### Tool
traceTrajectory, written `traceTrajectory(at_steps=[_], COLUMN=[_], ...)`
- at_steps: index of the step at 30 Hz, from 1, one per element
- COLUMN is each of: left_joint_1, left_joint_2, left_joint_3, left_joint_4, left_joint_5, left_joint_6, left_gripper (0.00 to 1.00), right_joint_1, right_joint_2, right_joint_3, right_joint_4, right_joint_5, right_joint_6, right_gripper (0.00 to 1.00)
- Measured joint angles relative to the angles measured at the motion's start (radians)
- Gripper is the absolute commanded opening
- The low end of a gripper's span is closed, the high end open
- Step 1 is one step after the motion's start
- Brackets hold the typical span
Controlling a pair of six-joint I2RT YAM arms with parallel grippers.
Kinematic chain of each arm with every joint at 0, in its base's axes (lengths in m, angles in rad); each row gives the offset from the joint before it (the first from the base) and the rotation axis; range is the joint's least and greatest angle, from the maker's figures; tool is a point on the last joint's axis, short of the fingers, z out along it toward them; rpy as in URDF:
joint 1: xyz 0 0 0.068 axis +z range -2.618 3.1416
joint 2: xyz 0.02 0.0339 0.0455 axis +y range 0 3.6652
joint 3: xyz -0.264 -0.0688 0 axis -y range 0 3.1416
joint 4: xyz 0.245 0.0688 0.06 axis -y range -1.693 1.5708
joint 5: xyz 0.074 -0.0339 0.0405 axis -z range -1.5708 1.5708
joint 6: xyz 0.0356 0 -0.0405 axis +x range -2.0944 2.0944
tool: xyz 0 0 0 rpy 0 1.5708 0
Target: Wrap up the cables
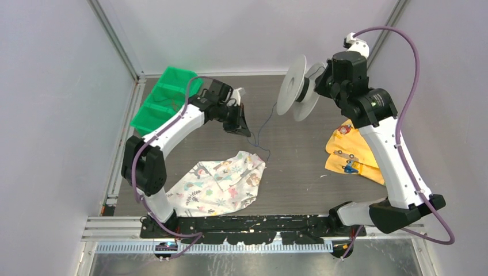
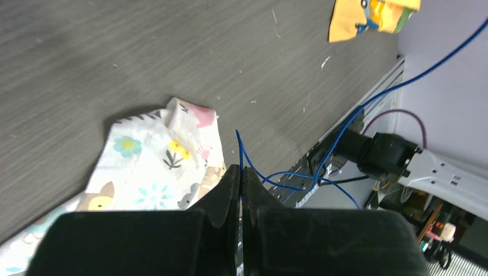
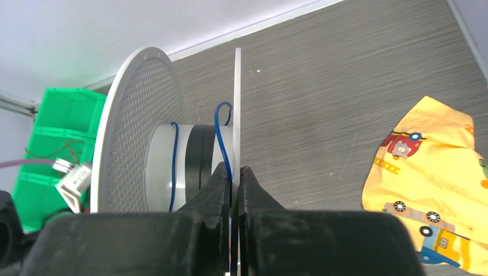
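**A pale-walled room, a winding job**

The dark counter (image 1: 299, 167) sits between pale walls. A flowery cloth (image 1: 221, 181) lies nearer the arms than the spool (image 1: 292, 86), and a yellow cloth (image 1: 352, 152) lies right of it. The right pincer (image 3: 235, 167) is squeezed tight on one disc of the spool, holding it up. The cables (image 3: 172, 167) hang from the spool to the left pincer (image 2: 241, 168), which pinches them. They look light, floppy and easy to tangle, so hold them near the loose end. Bare counter lies under the spool.
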Motion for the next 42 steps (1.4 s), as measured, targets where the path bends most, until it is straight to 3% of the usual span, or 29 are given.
traceTrajectory(at_steps=[9, 18, 23, 31, 37, 42], left_joint_1=[-0.161, -0.225, -0.224, -0.222, -0.178, -0.089], left_joint_2=[-0.009, -0.099, -0.093, 0.028, 0.046, 0.043], left_joint_3=[0.042, 0.238, 0.401, 0.777, 0.733, 0.557], left_joint_4=[-0.117, -0.213, -0.249, -0.267, -0.158, 0.049], left_joint_5=[-0.069, -0.087, -0.073, -0.05, 0.0, 0.076], left_joint_6=[0.053, 0.088, 0.093, 0.107, 0.032, -0.106], left_gripper=[0.01, 0.01, 0.0, 0.01, 0.01, 0.01], right_joint_1=[-0.062, -0.083, -0.062, 0.134, 0.212, 0.251], right_joint_2=[0.016, 0.057, 0.138, 0.188, 0.068, -0.052], right_joint_3=[-0.06, -0.173, -0.174, -0.227, -0.372, -0.429], right_joint_4=[0.089, 0.134, 0.123, 0.025, 0.046, 0.047], right_joint_5=[-0.043, -0.069, -0.115, -0.135, -0.226, -0.288], right_joint_6=[0.069, 0.101, 0.073, -0.045, -0.068, -0.077], right_gripper=[0.0, 0.01, 0.01, 0.01, 0.01, 0.01])
